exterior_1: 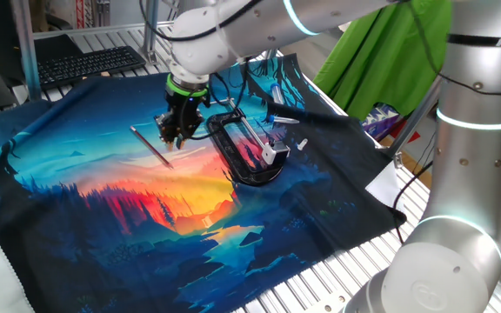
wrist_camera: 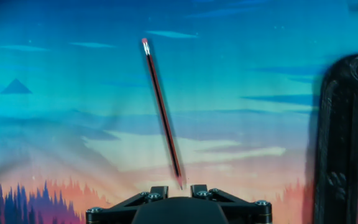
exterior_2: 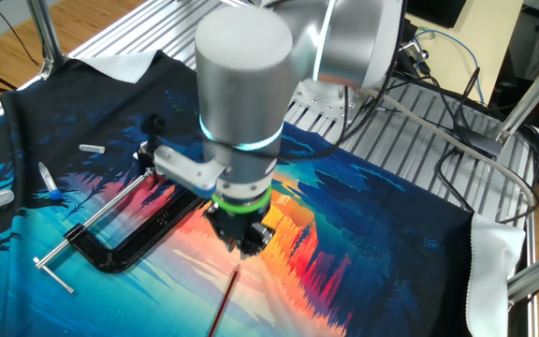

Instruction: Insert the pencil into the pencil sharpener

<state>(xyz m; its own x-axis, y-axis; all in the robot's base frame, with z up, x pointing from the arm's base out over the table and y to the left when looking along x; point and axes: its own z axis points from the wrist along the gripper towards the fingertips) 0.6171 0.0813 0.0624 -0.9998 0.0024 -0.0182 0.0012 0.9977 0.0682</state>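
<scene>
The pencil (wrist_camera: 161, 106), thin and dark reddish, lies slanted on the printed cloth and looks blurred in the hand view. Its near end stops just ahead of my gripper (wrist_camera: 179, 190); the jaws stand a little apart, wider than the pencil, with nothing clamped between them. From one side my gripper (exterior_1: 170, 139) hovers over the pencil's (exterior_1: 150, 145) right end. From the other side the pencil (exterior_2: 223, 304) runs out below my gripper (exterior_2: 249, 251). The pencil sharpener (exterior_1: 269, 156) looks like a small silvery-white block sitting in the mouth of the black clamp (exterior_1: 242, 165).
The black C-shaped clamp (exterior_2: 129, 239) with its silver rod lies on the cloth beside my gripper, at the right edge of the hand view (wrist_camera: 334, 137). A blue pen (exterior_2: 50, 183) and a small white piece (exterior_2: 92, 148) lie beyond it. A keyboard (exterior_1: 90, 63) sits at the back.
</scene>
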